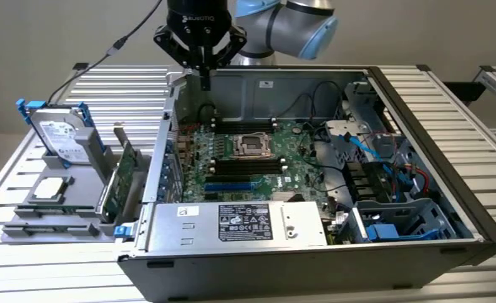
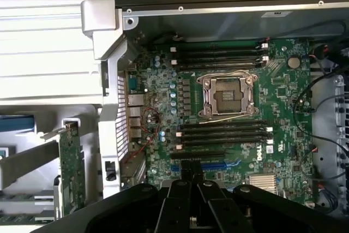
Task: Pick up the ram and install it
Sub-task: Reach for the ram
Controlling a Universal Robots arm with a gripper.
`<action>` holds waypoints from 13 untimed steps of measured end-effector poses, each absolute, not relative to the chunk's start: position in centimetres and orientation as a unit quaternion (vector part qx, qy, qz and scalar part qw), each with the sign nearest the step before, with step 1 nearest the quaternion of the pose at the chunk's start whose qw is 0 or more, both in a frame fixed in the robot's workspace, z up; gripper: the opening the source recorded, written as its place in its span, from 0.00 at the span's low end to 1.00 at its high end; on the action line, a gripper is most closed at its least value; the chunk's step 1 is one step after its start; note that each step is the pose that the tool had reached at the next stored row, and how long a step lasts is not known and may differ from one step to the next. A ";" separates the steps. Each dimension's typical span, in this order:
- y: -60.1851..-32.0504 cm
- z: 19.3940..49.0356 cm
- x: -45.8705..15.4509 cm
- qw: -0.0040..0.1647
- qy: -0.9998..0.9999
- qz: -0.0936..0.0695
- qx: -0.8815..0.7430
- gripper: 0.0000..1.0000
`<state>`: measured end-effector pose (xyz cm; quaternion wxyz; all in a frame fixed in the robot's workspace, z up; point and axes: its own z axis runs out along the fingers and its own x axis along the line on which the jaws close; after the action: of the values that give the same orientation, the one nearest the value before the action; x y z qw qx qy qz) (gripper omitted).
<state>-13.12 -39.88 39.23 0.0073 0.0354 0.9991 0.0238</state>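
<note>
Black gripper (image 1: pixel 204 81) hangs at twelve o'clock in the exterior view, jaws clenched on nothing, over the rear edge of the open computer case (image 1: pixel 298 271), while the ram (image 1: pixel 52 228) seems to stand on edge in the grey rack (image 1: pixel 20 237) at eight o'clock, well apart from it. From the wrist, the closed fingers (image 2: pixel 187 174) sit above the green motherboard (image 2: pixel 163 151), near the black memory slots (image 2: pixel 223 133) beside the processor socket (image 2: pixel 228 95).

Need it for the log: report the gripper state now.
Gripper: closed, holding nothing that shows, above the open computer case.
</note>
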 end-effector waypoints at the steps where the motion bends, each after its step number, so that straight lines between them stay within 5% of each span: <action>1: -39.9 39.2 -13.5 0.005 0.999 0.024 0.036 0.11; 13: -39.9 38.9 -19.0 -0.008 0.999 0.023 0.036 0.11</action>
<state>-18.96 -39.92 38.86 -0.0078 0.0358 0.9991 0.0234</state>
